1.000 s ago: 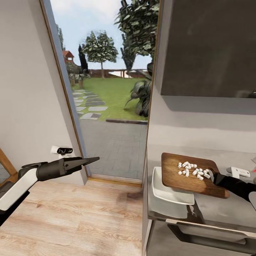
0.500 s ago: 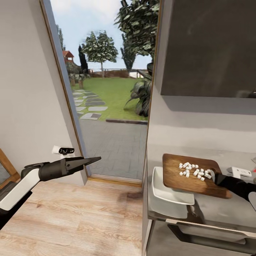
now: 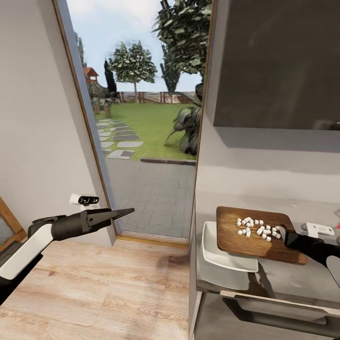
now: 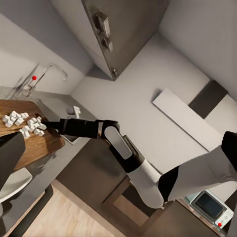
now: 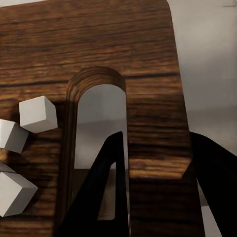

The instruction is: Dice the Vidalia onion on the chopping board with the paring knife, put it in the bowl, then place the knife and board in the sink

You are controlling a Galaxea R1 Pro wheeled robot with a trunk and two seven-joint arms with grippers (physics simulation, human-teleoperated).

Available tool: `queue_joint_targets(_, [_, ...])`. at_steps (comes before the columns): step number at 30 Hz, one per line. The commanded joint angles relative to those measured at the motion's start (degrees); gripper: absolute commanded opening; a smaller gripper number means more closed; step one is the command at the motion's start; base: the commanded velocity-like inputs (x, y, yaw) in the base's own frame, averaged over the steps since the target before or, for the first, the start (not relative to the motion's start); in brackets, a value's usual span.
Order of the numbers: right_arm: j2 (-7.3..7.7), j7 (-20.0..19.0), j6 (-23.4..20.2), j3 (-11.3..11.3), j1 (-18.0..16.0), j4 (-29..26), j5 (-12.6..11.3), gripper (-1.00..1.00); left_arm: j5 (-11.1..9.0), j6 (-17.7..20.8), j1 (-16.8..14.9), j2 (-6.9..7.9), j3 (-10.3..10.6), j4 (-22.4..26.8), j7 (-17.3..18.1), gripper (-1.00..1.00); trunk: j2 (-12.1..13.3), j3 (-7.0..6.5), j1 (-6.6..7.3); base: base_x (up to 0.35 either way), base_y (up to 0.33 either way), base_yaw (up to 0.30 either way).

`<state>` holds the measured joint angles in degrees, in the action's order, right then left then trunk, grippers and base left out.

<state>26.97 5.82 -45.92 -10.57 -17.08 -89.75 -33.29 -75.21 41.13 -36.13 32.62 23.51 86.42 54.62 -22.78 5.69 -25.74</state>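
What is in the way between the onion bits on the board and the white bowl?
Nothing visible. The diced onion lies on the chopping board, which the right gripper holds by its handle end, its other end overhanging the bowl.

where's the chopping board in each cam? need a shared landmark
Head view: chopping board, lower right, overlapping the bowl.
Left wrist view: chopping board at the left edge.
Right wrist view: chopping board close up, handle slot central.
Shared landmark: diced onion on the board.

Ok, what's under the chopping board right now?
The chopping board, carrying diced onion, overhangs the white bowl at one end; the right tool grips the other. The bowl's covered part is hidden.
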Motion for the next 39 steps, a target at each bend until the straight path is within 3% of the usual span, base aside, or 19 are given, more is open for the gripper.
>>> queue_joint_targets(1, [0.02,0.6,-0.2,0.0,-0.1,-0.1,-0.6,-1.00,-0.5,0.4,-0.1,0.06,0.1,0.0,0.0,1.00,-0.1,0.13,-0.04,0.000,0.000,0.000])
queue_joint_targets(11, [0.10,0.8,-0.2,0.1,-0.1,-0.1,-0.5,-1.00,-0.5,0.4,-0.1,0.05,0.1,0.0,0.0,1.00,-0.1,0.13,-0.04,0.000,0.000,0.000])
queue_joint_targets(18, [0.10,0.8,-0.2,0.0,-0.1,-0.1,2.2,-1.00,-0.5,0.4,-0.1,-0.13,0.2,0.1,0.0,1.00,-0.1,0.13,-0.04,0.000,0.000,0.000])
queue_joint_targets(39, [0.10,0.6,-0.3,0.0,-0.1,-0.1,2.5,-1.00,-0.5,0.4,-0.1,-0.84,0.2,0.0,0.0,1.00,-0.1,0.13,-0.04,0.073,0.000,0.000])
